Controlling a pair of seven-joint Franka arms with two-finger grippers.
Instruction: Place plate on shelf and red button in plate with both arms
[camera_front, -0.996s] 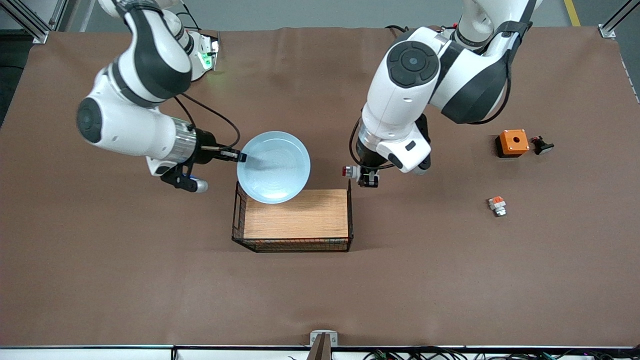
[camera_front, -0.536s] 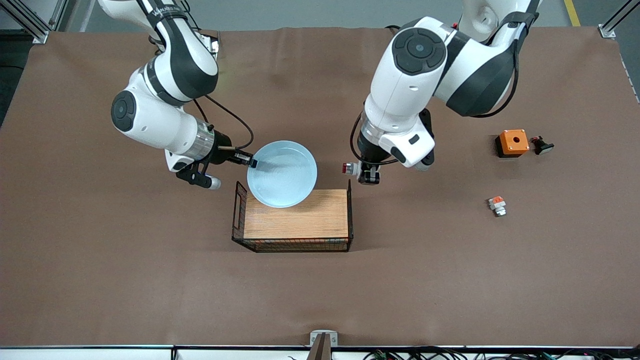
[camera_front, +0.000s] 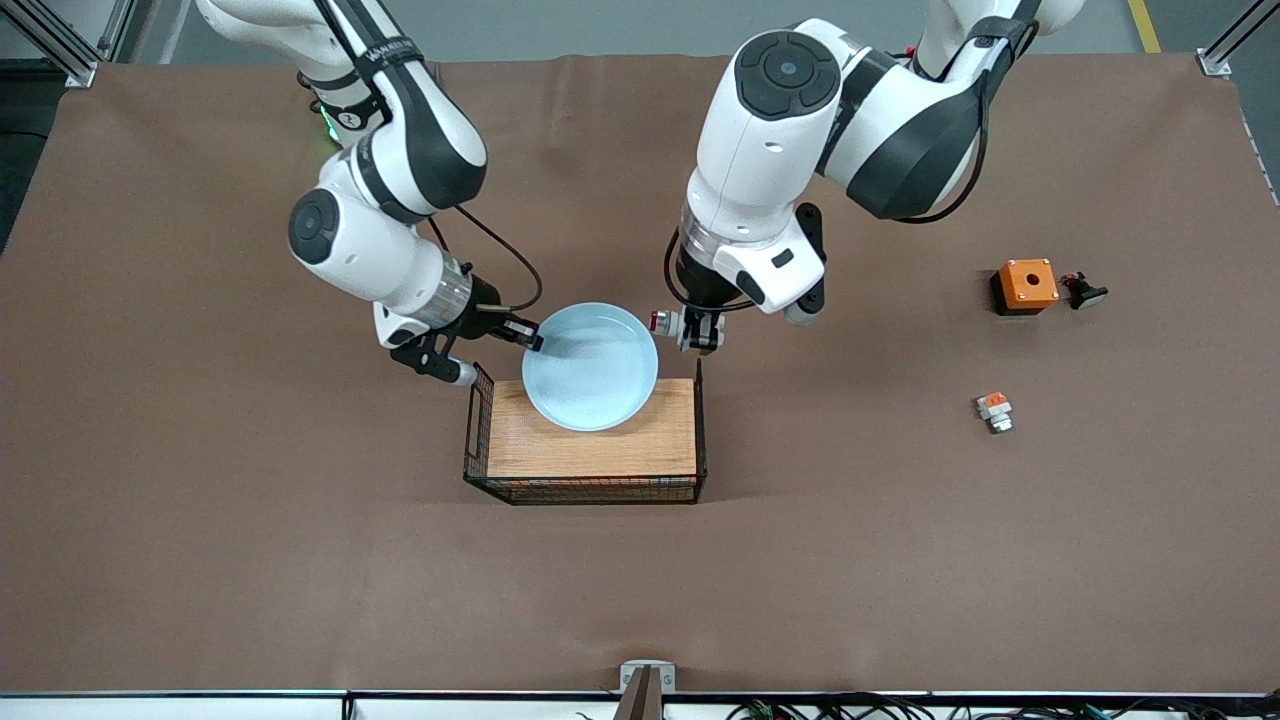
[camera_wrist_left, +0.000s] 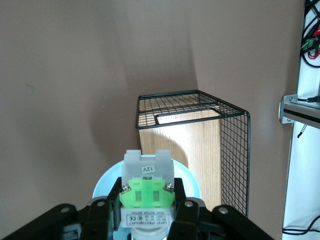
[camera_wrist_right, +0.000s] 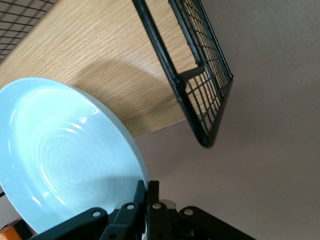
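Note:
My right gripper (camera_front: 533, 339) is shut on the rim of the pale blue plate (camera_front: 590, 367) and holds it level over the farther part of the wire basket (camera_front: 480, 440). In the right wrist view the fingers (camera_wrist_right: 148, 192) pinch the plate's rim (camera_wrist_right: 60, 155). My left gripper (camera_front: 697, 333) is shut on the red button (camera_front: 672, 323), red cap pointing at the plate, just beside the plate's rim over the basket's farther corner. In the left wrist view the button's green block (camera_wrist_left: 146, 192) sits between the fingers, with the plate (camera_wrist_left: 192, 181) under it.
The basket has a wooden floor (camera_front: 600, 455) and black wire walls (camera_wrist_left: 230, 150). An orange cube box (camera_front: 1026, 285), a small black part (camera_front: 1084, 291) and a small part with an orange block (camera_front: 994, 410) lie toward the left arm's end of the table.
The right arm has carried the plate toward the left arm's end and over the basket. The left gripper with the button has moved toward the plate.

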